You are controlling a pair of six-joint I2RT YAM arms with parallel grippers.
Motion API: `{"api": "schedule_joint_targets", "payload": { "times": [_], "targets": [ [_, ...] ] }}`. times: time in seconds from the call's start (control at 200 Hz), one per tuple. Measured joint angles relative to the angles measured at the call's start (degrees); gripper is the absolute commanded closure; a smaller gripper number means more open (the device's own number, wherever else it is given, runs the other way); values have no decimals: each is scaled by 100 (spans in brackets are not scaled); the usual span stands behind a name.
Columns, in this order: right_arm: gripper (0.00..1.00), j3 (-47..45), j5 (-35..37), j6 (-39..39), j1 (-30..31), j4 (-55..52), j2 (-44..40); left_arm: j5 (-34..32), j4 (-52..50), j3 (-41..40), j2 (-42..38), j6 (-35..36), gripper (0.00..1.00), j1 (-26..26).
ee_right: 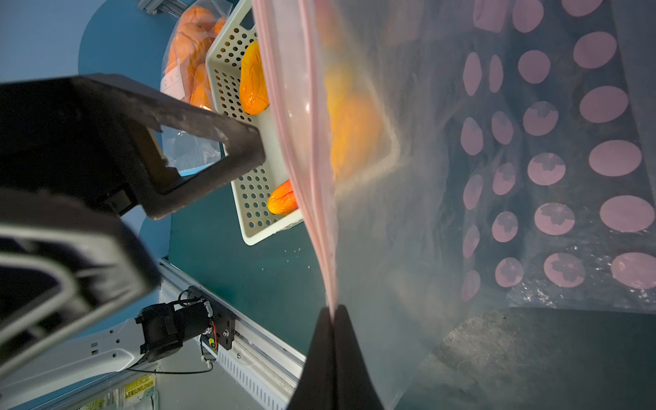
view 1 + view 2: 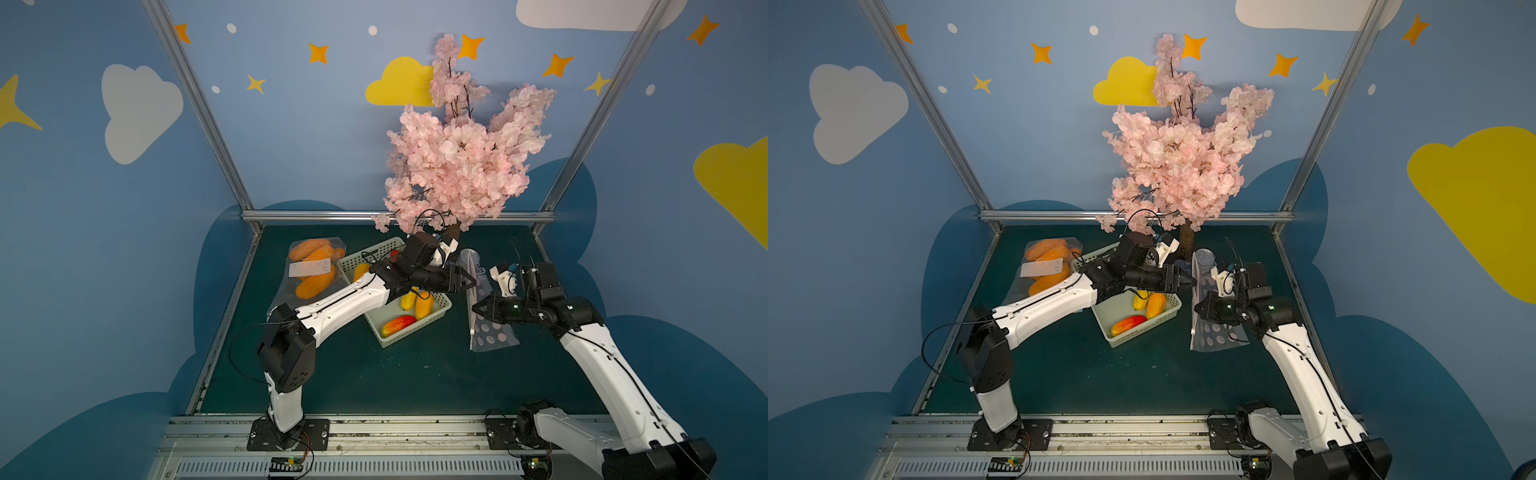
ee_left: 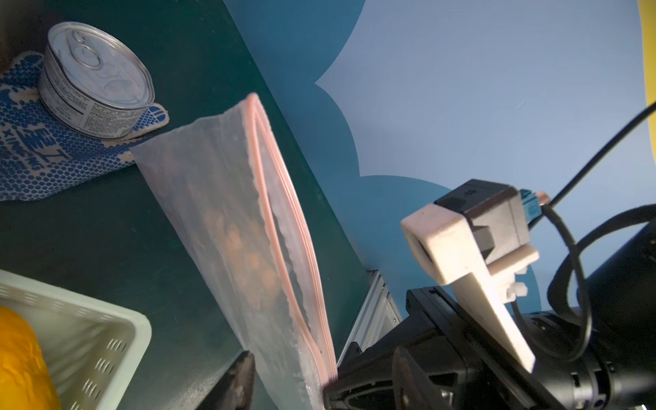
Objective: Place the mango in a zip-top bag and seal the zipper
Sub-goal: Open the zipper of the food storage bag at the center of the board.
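pink-rimmed zip-top bag [image 2: 492,332] stands upright near the worktop's right edge, its zipper pinched in our right gripper [image 1: 333,316]. our left gripper [image 2: 469,283], spread and empty, faces the mouth. mango [image 2: 398,325] lies in the basket [image 2: 432,321] mid-worktop. we judge: mouth-opening; next, nip one lip, pull.

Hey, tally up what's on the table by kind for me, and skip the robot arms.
Zip-top bags: 2, the dotted bag and the filled bag
Basket: 1
Loose mangoes in it: 5 showing, more may hide under the arm
Can: 1
Glove: 1
Blossom tree: 1
Total: 11
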Motion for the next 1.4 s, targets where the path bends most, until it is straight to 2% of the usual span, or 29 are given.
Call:
{"api": "schedule_joint_targets", "payload": {
  "times": [0.125,0.265,0.691,0.766,0.851,0.951,1.041,1.126,1.271,1.397],
  "targets": [
    [100,0,-103,20,-2,4,0,-76,-374,308,144,258,47,-24],
    [100,2,-203,26,-7,13,-2,-212,-656,487,299,442,48,-37],
    [100,2,-398,105,-22,24,-37,-544,-929,820,627,581,72,-50],
    [100,20,-415,107,-22,22,-37,-538,-929,868,627,597,81,-50],
    [100,59,-452,107,-22,22,-37,-535,-931,885,627,597,97,-52],
    [100,92,-472,116,-24,15,-37,-553,-940,896,627,634,97,-59],
    [75,197,-426,199,-31,-59,-15,-562,-962,896,627,632,97,-72],
    [67,409,-337,350,-33,-70,76,-560,-994,887,627,616,97,-98],
    [65,643,-210,586,-33,116,291,-560,-1001,717,544,562,97,-177],
    [73,717,70,682,-31,70,485,-564,-1032,555,393,501,97,-221]
  ]
}}
